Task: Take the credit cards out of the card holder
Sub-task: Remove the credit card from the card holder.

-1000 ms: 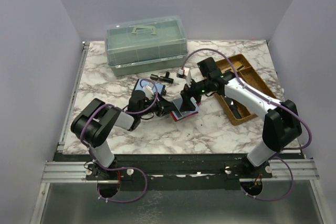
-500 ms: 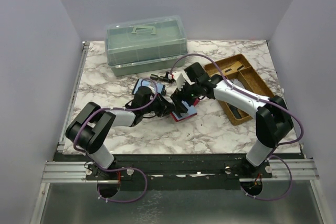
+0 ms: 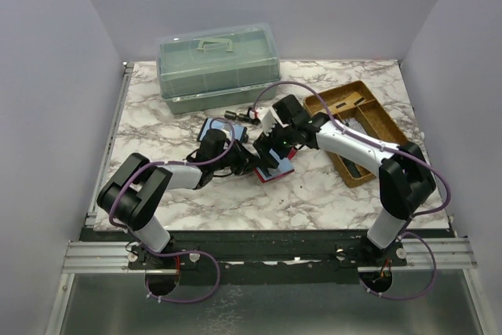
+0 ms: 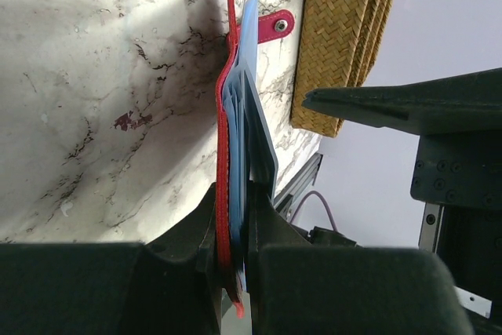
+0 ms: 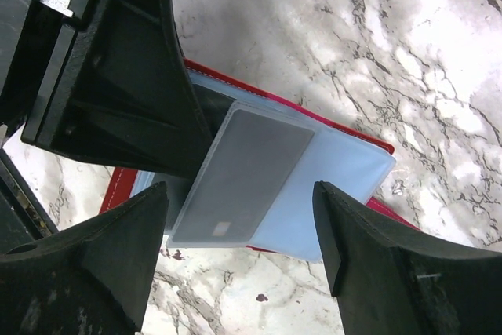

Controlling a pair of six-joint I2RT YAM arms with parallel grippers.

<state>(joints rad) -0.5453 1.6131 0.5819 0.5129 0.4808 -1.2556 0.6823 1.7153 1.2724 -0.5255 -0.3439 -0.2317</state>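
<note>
The red card holder (image 3: 281, 169) lies open at the table's middle, blue panels up. My left gripper (image 3: 252, 162) is shut on its left edge; the left wrist view shows the holder (image 4: 227, 115) edge-on between my left gripper's (image 4: 235, 225) jaws, closing tab (image 4: 276, 25) at the far end. My right gripper (image 3: 271, 149) hovers open just above it. In the right wrist view a grey credit card (image 5: 247, 170) sits in a clear sleeve on the holder's blue panel (image 5: 349, 186), between my right gripper's (image 5: 243, 249) spread fingers, untouched. Other cards are hidden.
A dark-edged blue folding case (image 3: 213, 127) lies behind the left gripper. A green lidded box (image 3: 218, 64) stands at the back. A wicker tray (image 3: 362, 127) is at the right, also in the left wrist view (image 4: 345, 37). Small black parts (image 3: 241, 115) lie behind the holder.
My right gripper moved left and down over the card holder a second ago, then barely shifted. My left gripper kept its hold on the holder's edge.
</note>
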